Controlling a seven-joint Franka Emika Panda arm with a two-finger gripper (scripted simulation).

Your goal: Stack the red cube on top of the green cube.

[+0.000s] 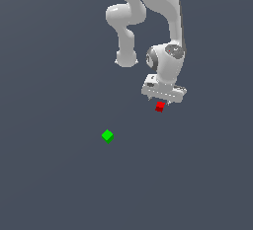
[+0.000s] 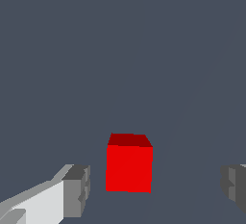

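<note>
on the plain dark grey floor (image 1: pixel 54 184) there are two cubes in all, one green and one red, and one white arm. going from the exterior view's left: the single green cube (image 1: pixel 107 135) sits alone on the open floor, near the middle of the picture, with nothing touching it. further toward the exterior view's right and a little higher in the picture is the single red cube (image 1: pixel 159 106), well apart from the green one and directly under the gripper (image 1: pixel 163 100) of the arm (image 1: pixel 168 31). in the wrist view the red cube (image 2: pixel 129 162) stands upright between the two grey fingertips (image 2: pixel 77 191), with clear floor showing on each side of it; the jaws are spread wide and touch nothing.
</note>
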